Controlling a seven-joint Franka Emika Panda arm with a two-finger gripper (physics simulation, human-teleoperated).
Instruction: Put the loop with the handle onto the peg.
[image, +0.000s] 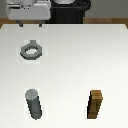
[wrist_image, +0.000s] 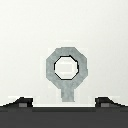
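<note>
The loop with the handle (image: 23, 51) is a flat grey octagonal ring lying on the white table, towards the exterior view's left, with its short tab pointing at the robot's side. The peg (image: 34, 104), an upright grey cylinder, stands nearer the camera, well apart from the ring. My gripper (image: 30, 22) hangs above the table just behind the ring, open and holding nothing. In the wrist view the ring (wrist_image: 52, 70) lies straight below. Its tab reaches towards the gap between my two dark fingertips (wrist_image: 22, 103), and the gripper (wrist_image: 64, 102) is not touching it.
A brown rectangular wooden block (image: 96, 105) stands upright on the exterior view's right, level with the peg. The white table (image: 75, 60) spreads around everything. The robot's dark base sits at the table's far edge.
</note>
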